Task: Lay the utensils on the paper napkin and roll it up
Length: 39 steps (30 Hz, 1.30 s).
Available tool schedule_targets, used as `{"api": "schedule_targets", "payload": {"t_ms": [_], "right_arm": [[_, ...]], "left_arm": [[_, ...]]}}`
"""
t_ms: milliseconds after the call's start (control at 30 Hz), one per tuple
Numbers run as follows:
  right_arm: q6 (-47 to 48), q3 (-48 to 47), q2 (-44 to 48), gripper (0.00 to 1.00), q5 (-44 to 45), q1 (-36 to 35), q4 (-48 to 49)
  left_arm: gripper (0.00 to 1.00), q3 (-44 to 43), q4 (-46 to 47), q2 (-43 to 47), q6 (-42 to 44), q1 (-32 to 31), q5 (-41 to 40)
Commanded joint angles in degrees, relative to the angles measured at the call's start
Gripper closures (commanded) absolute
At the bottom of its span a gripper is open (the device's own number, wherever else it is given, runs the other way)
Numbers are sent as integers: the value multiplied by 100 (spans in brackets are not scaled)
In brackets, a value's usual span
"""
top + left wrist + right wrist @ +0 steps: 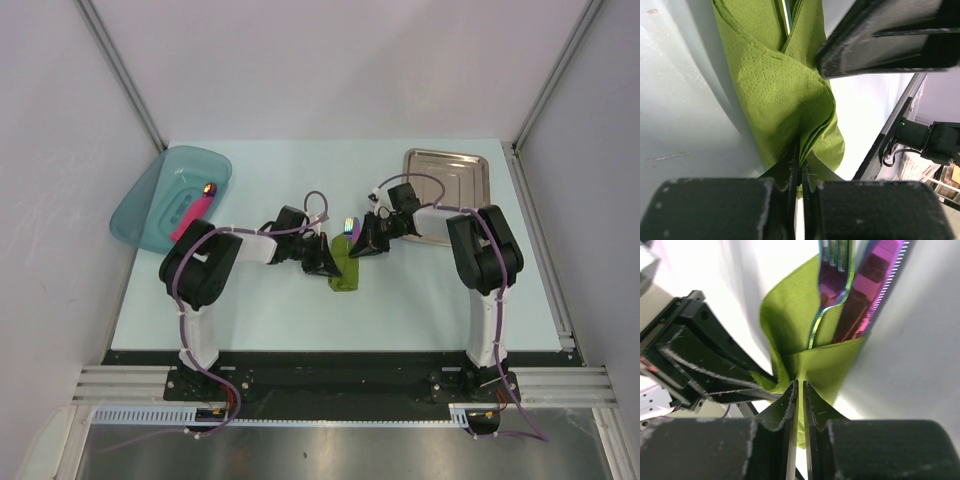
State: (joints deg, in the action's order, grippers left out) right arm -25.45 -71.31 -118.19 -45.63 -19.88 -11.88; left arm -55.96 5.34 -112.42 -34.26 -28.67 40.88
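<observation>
Overhead; wrist close-ups on paper napkin (pixel 780 90)

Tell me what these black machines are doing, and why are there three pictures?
They are two robot arms bolted to a table. The big picture looks down from above. The other two come from little cameras on each wrist, so you see the fingers up close. The left hand and the right hand each pinch the paper napkin, folded around the utensils, a shiny rainbow fork and knife poking out. Farther away: a teal tub holding a pink bar, and a silver tray.
</observation>
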Motion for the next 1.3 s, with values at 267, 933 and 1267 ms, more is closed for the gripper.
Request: {"api": "schedule_targets", "payload": {"t_ms": [267, 933, 1267], "right_arm": [[357, -94, -380, 92, 625, -157, -376], [462, -234, -503, 96, 933, -253, -640], [445, -199, -512, 97, 933, -236, -631]], "left_arm": [[96, -28, -51, 333, 288, -51, -599], [96, -494, 230, 238, -19, -640, -423], [96, -459, 977, -87, -327, -895, -195]]}}
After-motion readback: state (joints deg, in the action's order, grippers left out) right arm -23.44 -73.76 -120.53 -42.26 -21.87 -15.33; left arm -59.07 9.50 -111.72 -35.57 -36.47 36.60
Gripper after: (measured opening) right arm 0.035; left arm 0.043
